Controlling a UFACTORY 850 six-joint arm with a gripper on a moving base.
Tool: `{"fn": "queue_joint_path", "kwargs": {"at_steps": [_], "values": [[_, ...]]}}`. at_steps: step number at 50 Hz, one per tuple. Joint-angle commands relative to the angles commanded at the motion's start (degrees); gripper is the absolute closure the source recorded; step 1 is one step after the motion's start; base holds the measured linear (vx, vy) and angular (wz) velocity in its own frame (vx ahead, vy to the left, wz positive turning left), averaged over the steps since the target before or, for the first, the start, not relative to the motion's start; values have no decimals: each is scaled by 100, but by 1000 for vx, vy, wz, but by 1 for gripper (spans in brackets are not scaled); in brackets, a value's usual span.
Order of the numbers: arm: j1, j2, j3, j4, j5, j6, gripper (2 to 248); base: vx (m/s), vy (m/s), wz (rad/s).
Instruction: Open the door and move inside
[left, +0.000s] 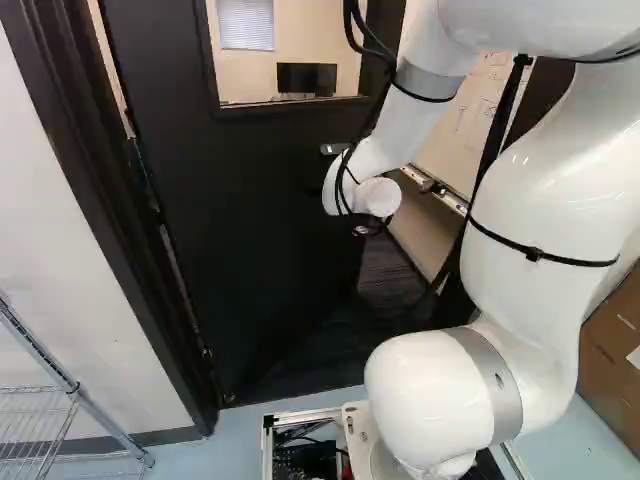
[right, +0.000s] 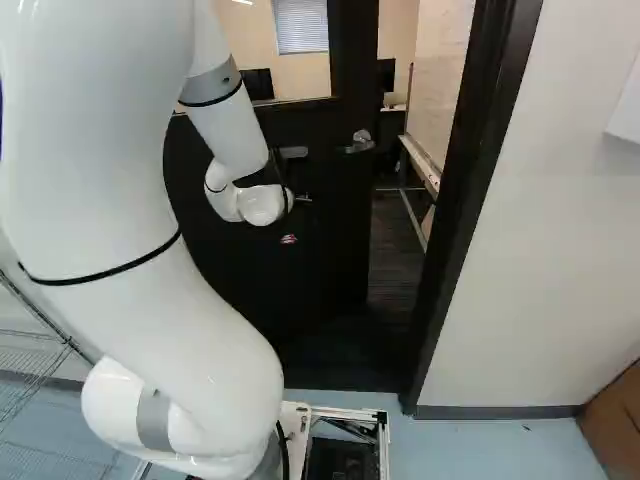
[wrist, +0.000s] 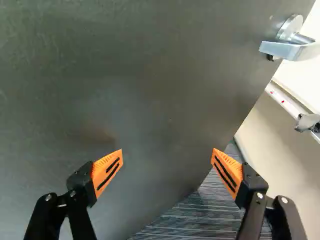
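Door: it stands partly open, swung away from us, its dark panel (left: 230, 200) filling the left and middle of the left base view, hinged side at the left.
Handle: the lever (wrist: 285, 49) sits near the door's free edge, well apart from the hand; in the right base view it shows above the middle.
Hand: the fingers of our hand (wrist: 167, 155) are spread wide with nothing gripped; the door face lies ahead of them, and we cannot tell whether anything touches it.
Opening: a gap runs between the free edge and the door frame (right: 480, 190), right of the middle in the right base view, with dark carpet (right: 395, 270) beyond.
Base: our base (right: 345, 412) sits on the blue floor (right: 460, 450) at the foot of the right base view, on the near side of the doorway.
Done: the door is unlatched and partly open, so the lever work looks finished to us.
Left: we judge the gap too narrow yet; the door wants pushing wider, then we must drive through.
Next: a push on the panel with our arm (left: 540, 200), the base following.
Risk: the door may swing back, or we may clip the frame.
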Motion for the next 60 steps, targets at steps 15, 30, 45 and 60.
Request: {"fn": "queue_joint_path", "kwargs": {"at_steps": [15,30,45,60], "values": [[124,-132,-143,234,0,0,3,0,0,0],[259,-265,-290,308,0,0,3,0,0,0],[406,-429,-473,308,0,0,3,0,0,0],[556,-616,-684,308,0,0,3,0,0,0]]}}
